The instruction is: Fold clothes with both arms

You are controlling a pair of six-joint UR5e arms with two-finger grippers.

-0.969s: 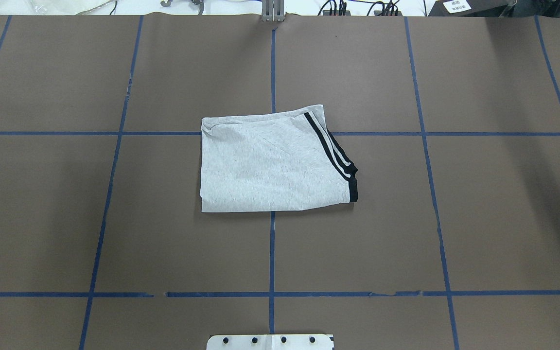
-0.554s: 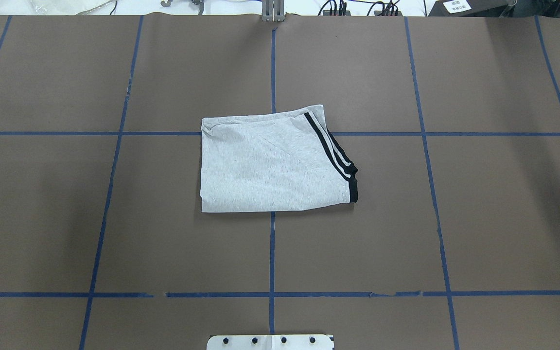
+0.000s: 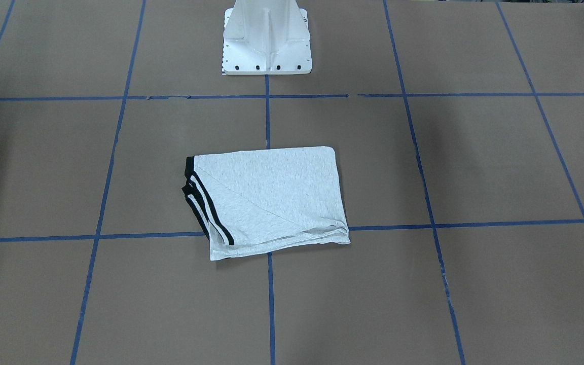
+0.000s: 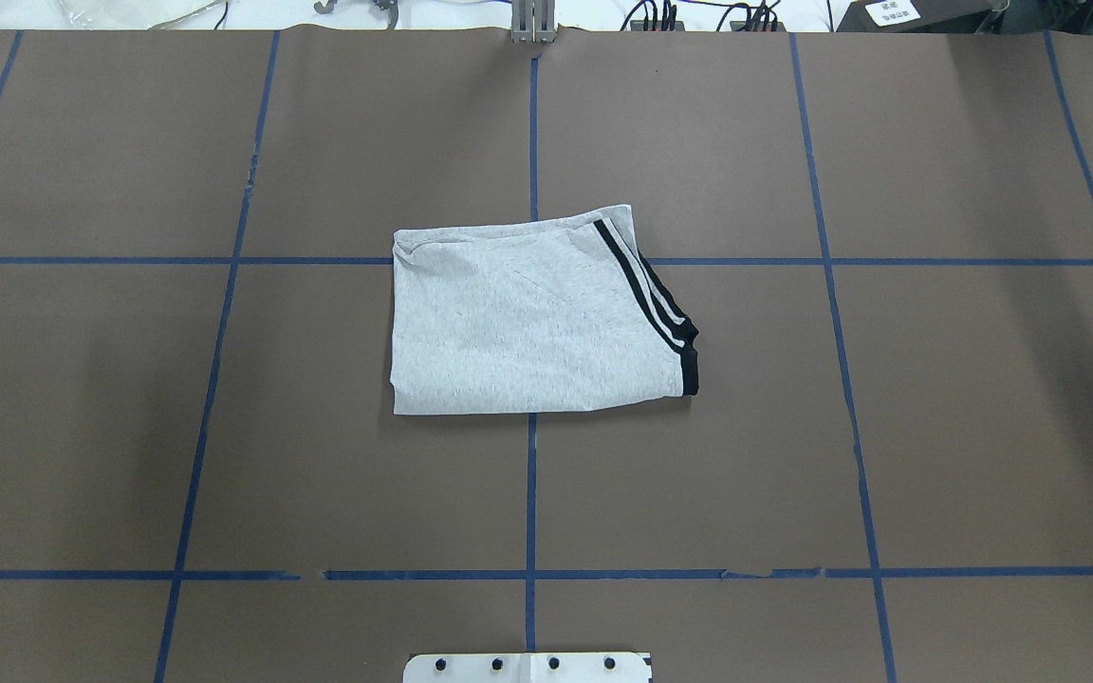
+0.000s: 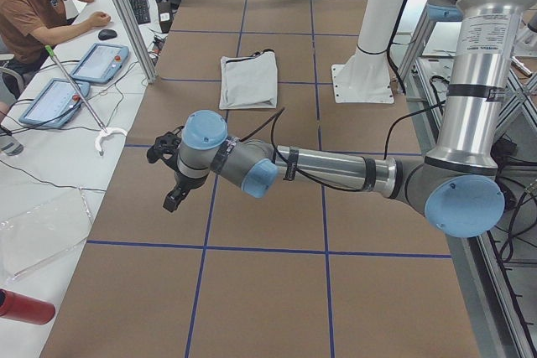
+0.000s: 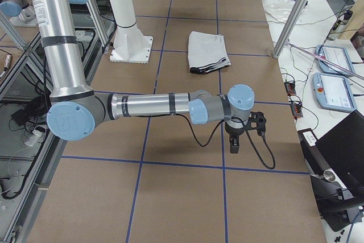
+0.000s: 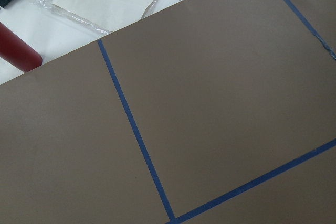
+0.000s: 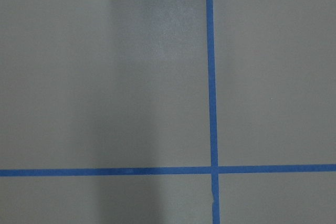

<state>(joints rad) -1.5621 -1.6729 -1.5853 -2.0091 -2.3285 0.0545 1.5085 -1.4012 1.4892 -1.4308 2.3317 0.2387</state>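
- Table [image 4: 888, 427] — brown cover with a blue tape grid, fills pretty much every view.
- Left arm [image 5: 336, 169] is stretched out high over the table's left end, right arm [image 6: 142, 105] same deal over the right end.
- T-shirt [image 4: 527, 327] lies folded into a rough rectangle mid-table, striped cuffs on its right edge, well apart from both arms.
- Left gripper [image 5: 170, 200] and right gripper [image 6: 234, 146] hang over bare table — can't tell if either is spread or pressed together.
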